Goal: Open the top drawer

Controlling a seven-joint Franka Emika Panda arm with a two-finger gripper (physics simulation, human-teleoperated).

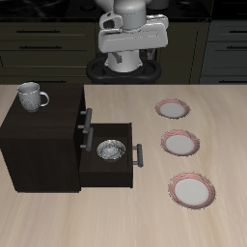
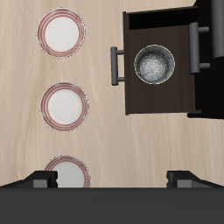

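The dark wooden cabinet (image 1: pixel 39 145) stands on the table's left side. Its top drawer (image 1: pixel 81 118) looks shut, with its grey bar handle (image 1: pixel 88 118) sticking out from the front. The handle also shows in the wrist view (image 2: pixel 194 45). The lower drawer (image 1: pixel 118 172) is pulled out and holds a metal bowl (image 1: pixel 110 150), which also shows in the wrist view (image 2: pixel 154 63). My gripper (image 2: pixel 112 179) is open and empty, high above the table and well away from the cabinet. The arm (image 1: pixel 132 34) stands at the table's back.
A white mug (image 1: pixel 32 96) stands on top of the cabinet. Three pink-rimmed plates (image 1: pixel 173 109) (image 1: pixel 179 143) (image 1: pixel 191 188) lie in a row on the table beyond the open drawer's handle (image 1: pixel 138 156). Dark kitchen cupboards run behind the table.
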